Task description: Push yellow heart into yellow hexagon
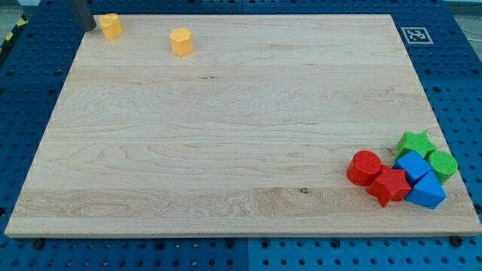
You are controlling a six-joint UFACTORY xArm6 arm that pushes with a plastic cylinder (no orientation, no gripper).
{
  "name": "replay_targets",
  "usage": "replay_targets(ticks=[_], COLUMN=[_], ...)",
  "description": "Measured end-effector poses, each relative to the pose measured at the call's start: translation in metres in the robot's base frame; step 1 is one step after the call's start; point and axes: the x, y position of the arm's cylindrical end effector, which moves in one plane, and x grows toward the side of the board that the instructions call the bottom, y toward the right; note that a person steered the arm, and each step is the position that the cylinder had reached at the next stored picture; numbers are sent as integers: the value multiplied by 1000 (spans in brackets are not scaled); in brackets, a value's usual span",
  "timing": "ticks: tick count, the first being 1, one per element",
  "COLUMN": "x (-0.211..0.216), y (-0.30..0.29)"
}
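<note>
The rod has no fingers to open or close; its tip (89,28) sits just at the view's left of the yellow heart (111,25) in the board's top-left corner, while the yellow hexagon (181,41) stands apart to the right, so the push looks barely begun. The pale wooden board (226,135) lies on a blue perforated table (459,60), with red, blue and green blocks (403,175) huddled at the bottom right.

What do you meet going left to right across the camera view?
My tip → yellow heart → yellow hexagon → red cylinder → red star → green cylinder. The blue blocks and green star overlap in order, so I leave them out.
</note>
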Motion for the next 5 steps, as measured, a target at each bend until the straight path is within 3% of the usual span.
replay_targets(ticks=[5], x=[0], y=[126])
